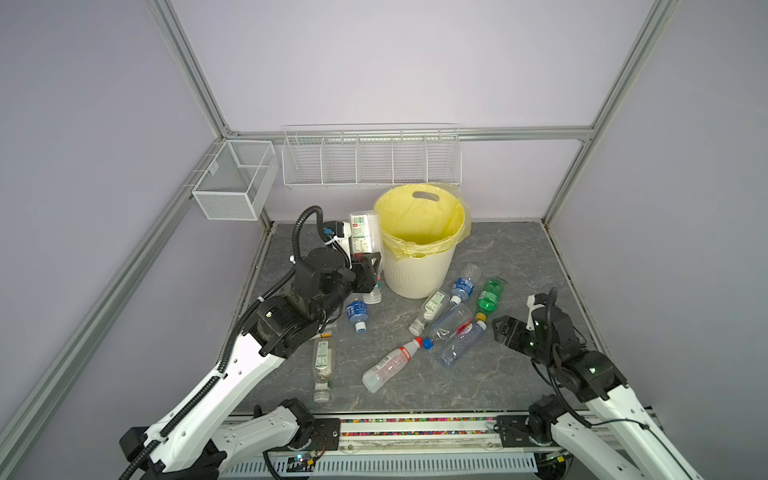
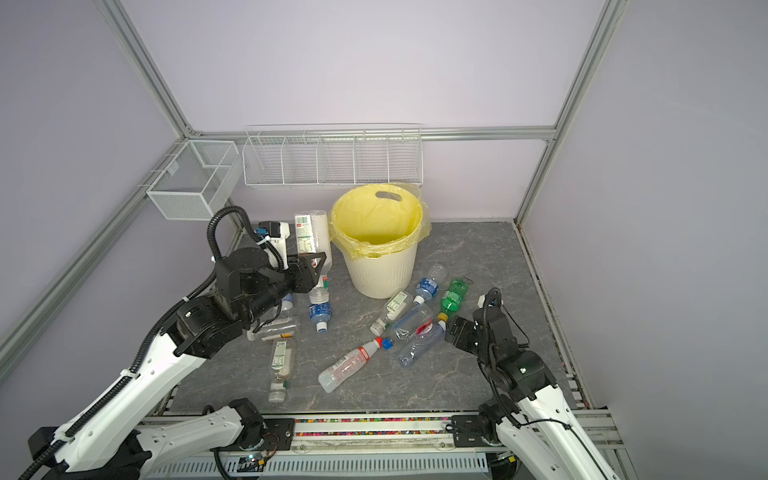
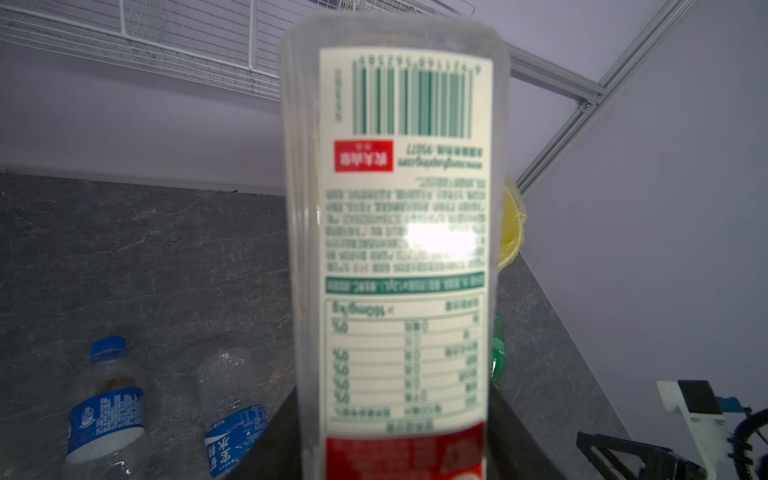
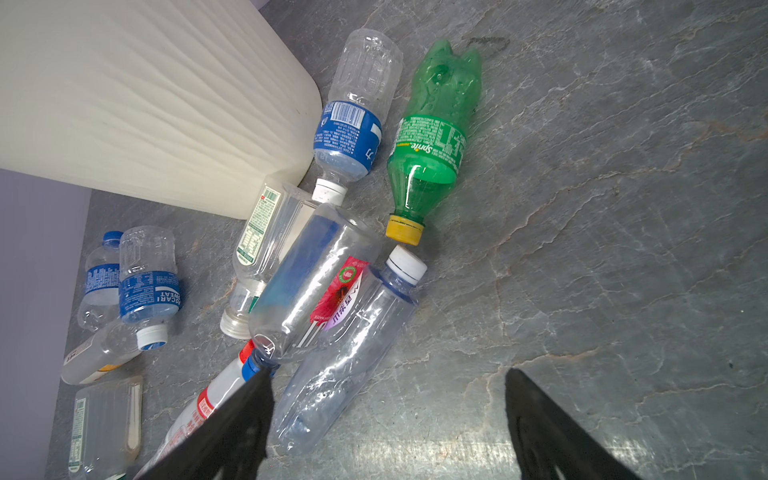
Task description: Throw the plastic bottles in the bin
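Clear plastic with a green-white label, one bottle (image 1: 362,232) is held cap-down, clamped in the left claw (image 1: 367,268) just left of the yellow-lined bin (image 1: 415,274). More bottles (image 1: 451,322) lie on the counter (image 1: 519,257); the right claw (image 1: 500,330) stands apart beside them

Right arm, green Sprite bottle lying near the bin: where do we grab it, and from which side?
Probably the labelled mid-body of the green Sprite bottle, with the open right gripper coming straight down, jaws across its width. It lies flat on the table with a gap on both flanks there. Skip the yellow cap end: a white-capped clear bottle sits close against it.
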Motion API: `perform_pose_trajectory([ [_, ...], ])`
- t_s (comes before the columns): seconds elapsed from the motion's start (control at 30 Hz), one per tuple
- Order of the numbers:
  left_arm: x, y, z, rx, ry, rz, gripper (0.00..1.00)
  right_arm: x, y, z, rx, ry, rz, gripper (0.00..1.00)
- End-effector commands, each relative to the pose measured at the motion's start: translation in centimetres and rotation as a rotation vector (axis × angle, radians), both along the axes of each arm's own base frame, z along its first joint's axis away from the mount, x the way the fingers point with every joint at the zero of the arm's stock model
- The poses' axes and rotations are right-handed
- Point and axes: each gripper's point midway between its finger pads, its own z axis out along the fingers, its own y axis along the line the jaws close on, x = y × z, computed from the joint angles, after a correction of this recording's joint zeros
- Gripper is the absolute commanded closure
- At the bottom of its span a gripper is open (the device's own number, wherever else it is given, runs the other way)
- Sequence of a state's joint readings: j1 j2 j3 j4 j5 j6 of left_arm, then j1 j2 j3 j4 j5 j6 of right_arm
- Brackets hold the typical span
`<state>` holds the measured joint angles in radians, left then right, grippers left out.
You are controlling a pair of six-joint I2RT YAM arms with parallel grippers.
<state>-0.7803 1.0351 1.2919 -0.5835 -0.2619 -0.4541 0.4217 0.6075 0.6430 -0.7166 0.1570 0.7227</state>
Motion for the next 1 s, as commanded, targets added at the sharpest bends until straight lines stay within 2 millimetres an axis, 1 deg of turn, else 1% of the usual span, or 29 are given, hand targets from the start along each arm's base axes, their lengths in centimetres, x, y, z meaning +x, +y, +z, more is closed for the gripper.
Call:
perform_pose_trajectory([
  [0.0, -0.3, 0.4, 1.0, -0.023, -0.044, 0.002, 0.48, 0.2, 0.1, -0.4, 0.004, 0.002, -0.005, 0.12],
  [0.13, -0.9, 1.3, 0.1, -0.033, -0.035, 0.020, 0.48, 0.3, 0.1, -0.8, 0.003, 0.005, -0.007, 0.12],
  [0.23, -1.1, 1.4, -0.3, -0.033, -0.026, 0.020, 0.48, 0.3, 0.2, -0.9, 0.005, 0.006, -0.005, 0.12],
  [0.3, -1.0, 1.3, -0.2, -0.034, -0.027, 0.016, 0.48, 0.4, 0.2, -1.0, 0.004, 0.006, -0.006, 0.12],
  [0.4, -0.5, 0.4, 0.7, -0.037, -0.040, -0.001, 0.48, 0.4, 0.2, -1.0, 0.005, 0.007, -0.007, 0.12],
  [0.5, 0.7, -1.8, 2.8, -0.035, -0.070, -0.054, 0.48, 0.4, 0.3, -1.0, 0.009, 0.007, -0.007, 0.12],
  [0.6, 2.6, -4.2, 5.8, -0.033, -0.122, -0.084, 0.48, 0.5, 0.3, -0.8, 0.014, 0.001, -0.010, 0.12],
  [0.67, 4.2, -5.9, 8.1, -0.036, -0.165, -0.095, 0.48, 0.4, 0.2, -0.5, 0.017, -0.003, -0.011, 0.12],
  [0.73, 6.2, -7.8, 9.1, -0.025, -0.188, -0.095, 0.47, 0.3, 0.2, -0.2, 0.018, -0.009, -0.012, 0.12],
  [0.77, 7.3, -8.5, 9.3, -0.011, -0.194, -0.083, 0.42, 0.3, 0.1, 0.0, 0.020, -0.013, -0.016, 0.12],
  [0.83, 10.5, -10.2, 8.6, 0.051, -0.194, -0.045, 0.17, 0.0, -0.1, 0.3, 0.022, -0.025, -0.022, 0.12],
  [0.87, 11.9, -10.8, 8.4, 0.086, -0.192, -0.029, 0.09, -0.1, -0.3, 0.4, 0.025, -0.028, -0.026, 0.12],
  [0.9, 13.2, -11.2, 7.7, 0.115, -0.174, -0.008, 0.01, -0.2, -0.3, 0.6, 0.029, -0.034, -0.029, 0.12],
  [0.93, 14.4, -11.3, 7.5, 0.124, -0.151, 0.009, 0.01, -0.3, -0.4, 0.8, 0.030, -0.038, -0.031, 0.12],
  [0.97, 15.1, -11.4, 7.5, 0.117, -0.126, 0.009, 0.01, -0.5, -0.5, 1.0, 0.033, -0.043, -0.032, 0.12],
])
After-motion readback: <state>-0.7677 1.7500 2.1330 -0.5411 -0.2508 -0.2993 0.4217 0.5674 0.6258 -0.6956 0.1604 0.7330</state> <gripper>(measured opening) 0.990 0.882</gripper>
